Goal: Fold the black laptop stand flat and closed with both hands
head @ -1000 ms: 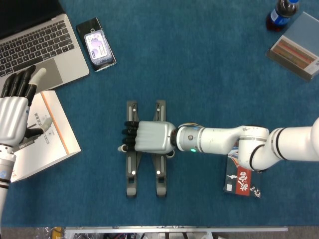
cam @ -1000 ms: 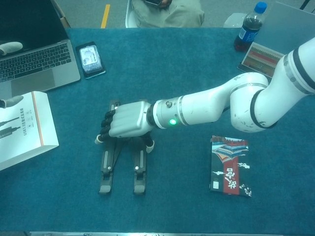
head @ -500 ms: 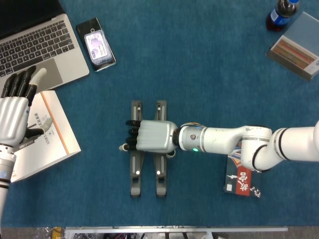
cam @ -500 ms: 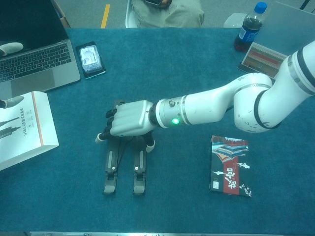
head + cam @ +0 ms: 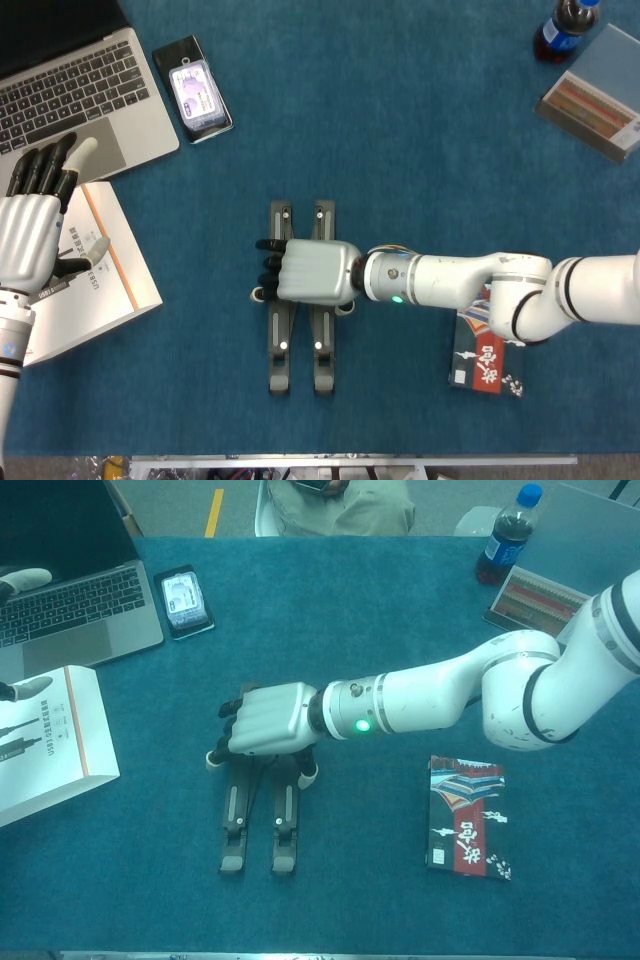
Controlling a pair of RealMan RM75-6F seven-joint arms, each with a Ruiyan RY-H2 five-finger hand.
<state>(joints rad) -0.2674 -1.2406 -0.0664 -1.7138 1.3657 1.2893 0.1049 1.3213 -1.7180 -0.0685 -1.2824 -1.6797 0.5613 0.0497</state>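
laptop stand [image 5: 300, 345] at table centre, near edge; two bars nearly parallel, narrow gap left to close. right hand [image 5: 312, 273] lies over bars, fingers curled around left bar. left hand [image 5: 28, 235] idle at far left, fingers spread, holding nothing.

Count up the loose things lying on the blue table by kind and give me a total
Laptop stand: 1
Laptop: 1
Phone: 1
White box: 1
Soda bottle: 1
Grey box with striped label: 1
Black and red packet: 1
Total: 7
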